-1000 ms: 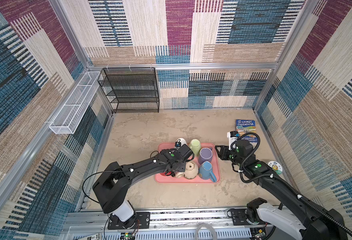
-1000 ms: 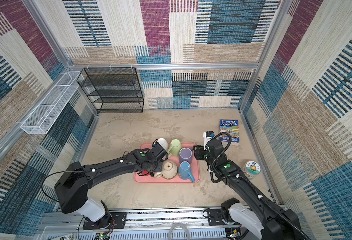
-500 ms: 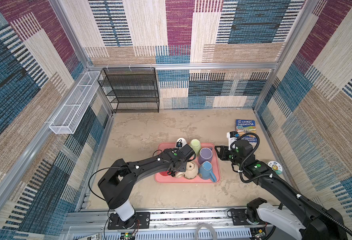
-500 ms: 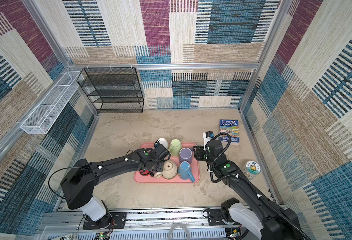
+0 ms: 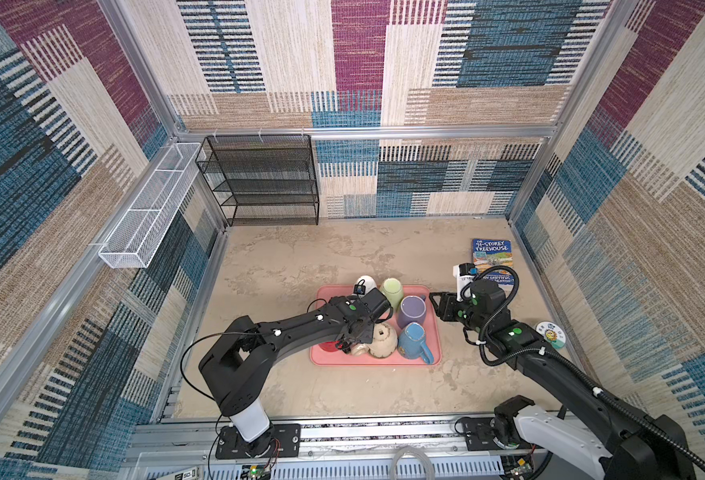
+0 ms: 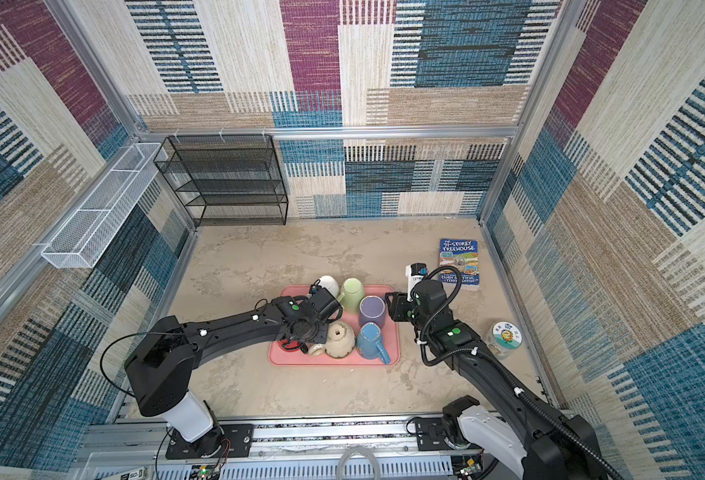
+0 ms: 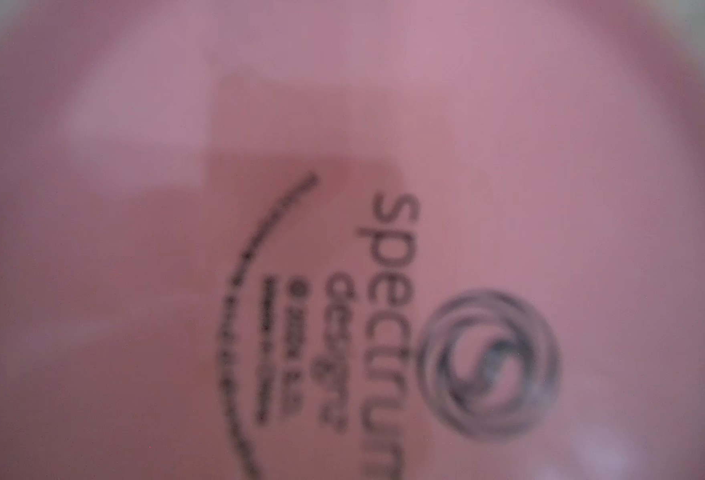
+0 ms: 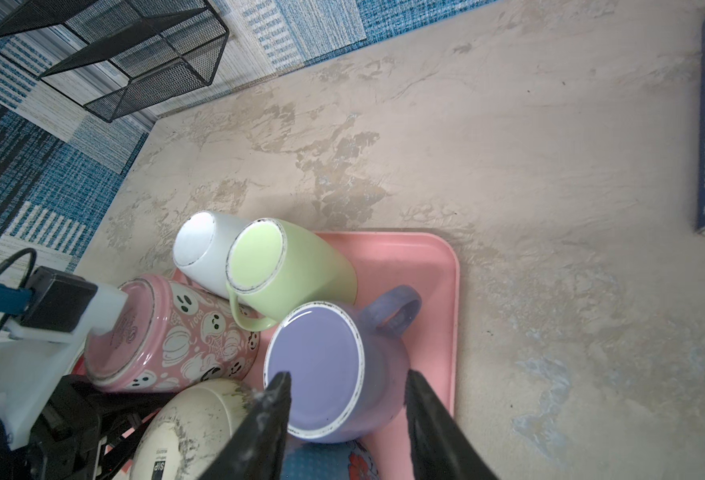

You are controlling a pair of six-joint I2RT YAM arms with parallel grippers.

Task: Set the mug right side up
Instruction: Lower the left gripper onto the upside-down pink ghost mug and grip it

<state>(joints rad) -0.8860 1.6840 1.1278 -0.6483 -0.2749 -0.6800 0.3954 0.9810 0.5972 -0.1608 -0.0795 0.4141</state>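
A pink tray (image 5: 434, 358) holds several mugs, all bottom up. A pink mug with ghost prints (image 8: 184, 340) leans tilted at the tray's left end, mostly hidden under my left arm in both top views (image 5: 329, 345) (image 6: 286, 344). Its printed base (image 7: 509, 166) fills the left wrist view, blurred and very close. My left gripper (image 5: 348, 343) is down on that mug, next to the cream mug (image 5: 382, 340); its jaws are hidden. My right gripper (image 8: 346, 376) hangs open just right of the tray, its fingers framing the purple mug (image 8: 317, 365) without touching it.
Also on the tray are a blue mug (image 5: 413, 340), a green mug (image 5: 391, 289) and a white mug (image 5: 364, 284). A book (image 5: 491, 259) and a round tin (image 5: 552, 332) lie on the right. A black mesh shelf (image 5: 263, 183) stands at the back left, with a white wire basket (image 5: 151, 208) on the left wall.
My left arm has shifted slightly to the right, its gripper still low over the pink mug. The right arm has not moved.
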